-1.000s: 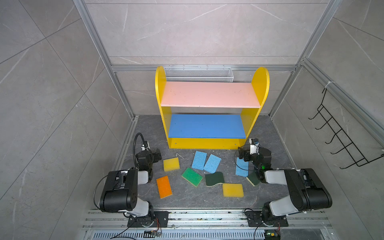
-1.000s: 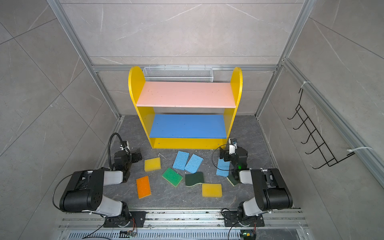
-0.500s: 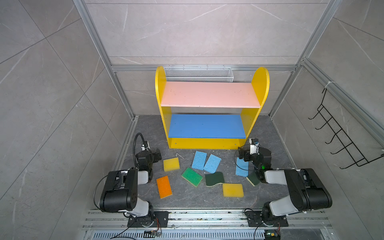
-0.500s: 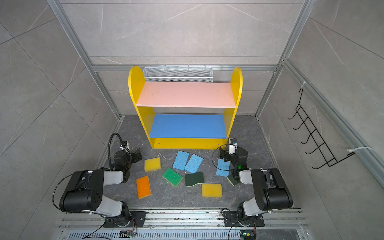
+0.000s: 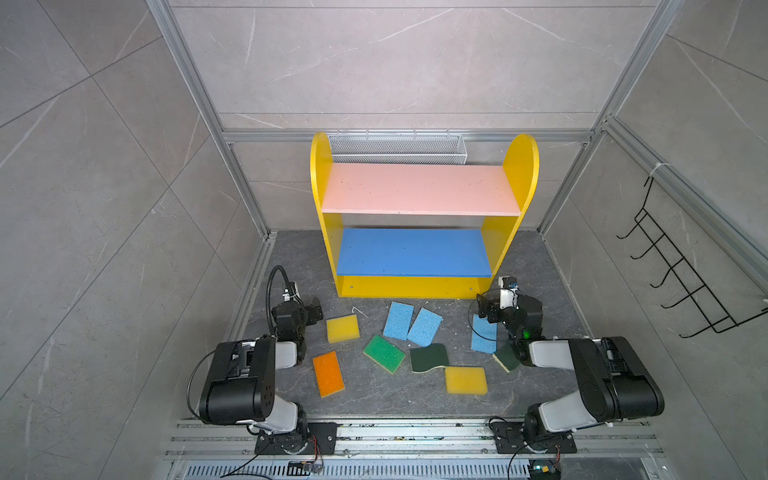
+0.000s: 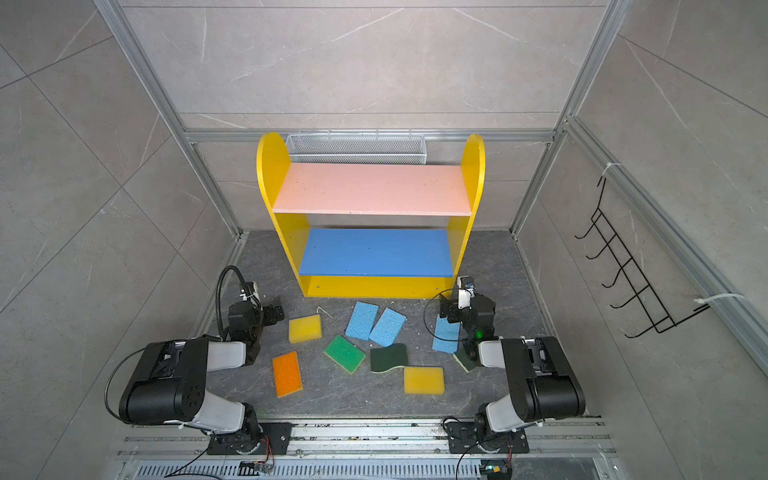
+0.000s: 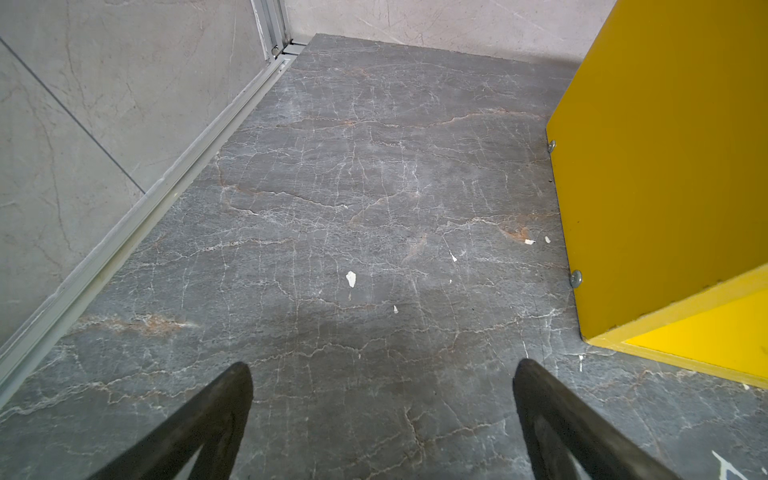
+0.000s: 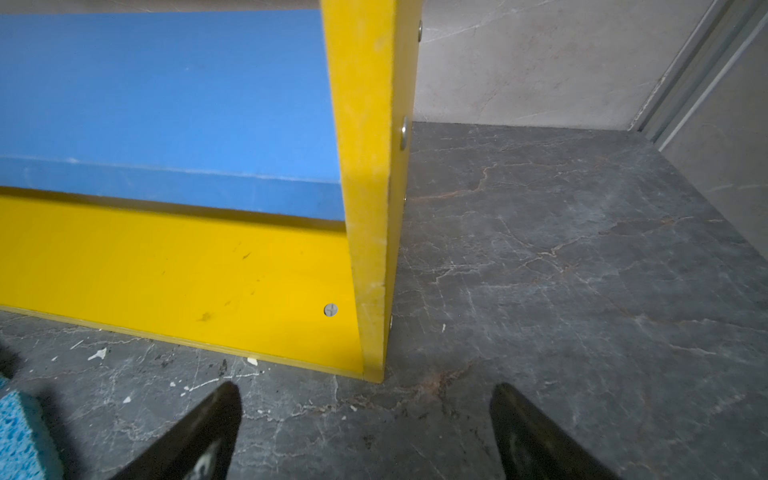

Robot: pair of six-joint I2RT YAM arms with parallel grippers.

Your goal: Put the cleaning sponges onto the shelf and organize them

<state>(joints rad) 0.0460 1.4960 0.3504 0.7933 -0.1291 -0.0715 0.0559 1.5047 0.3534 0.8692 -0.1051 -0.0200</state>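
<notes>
Right wrist view: right tool, apart and empty like left tool, could bump the shelf when swinging.

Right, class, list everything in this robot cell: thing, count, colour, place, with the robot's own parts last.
shelf: one, yellow with pink and blue boards, both bare; back of the floor
light blue sponges: three; floor before the shelf, one partly under the right arm
yellow sponges: two; floor, one left, one front right
orange sponge: one; floor, front left
bright green sponge: one; floor, middle
dark green sponges: two; floor, one middle, one partly under the right arm
basket: one, white mesh; back wall behind the shelf
hook rack: one, black; right wall
left arm, right arm: black and grey; front corners
left jaws: open, empty; near the shelf's left side
right jaws: open, empty; near the shelf's right front corner
</notes>
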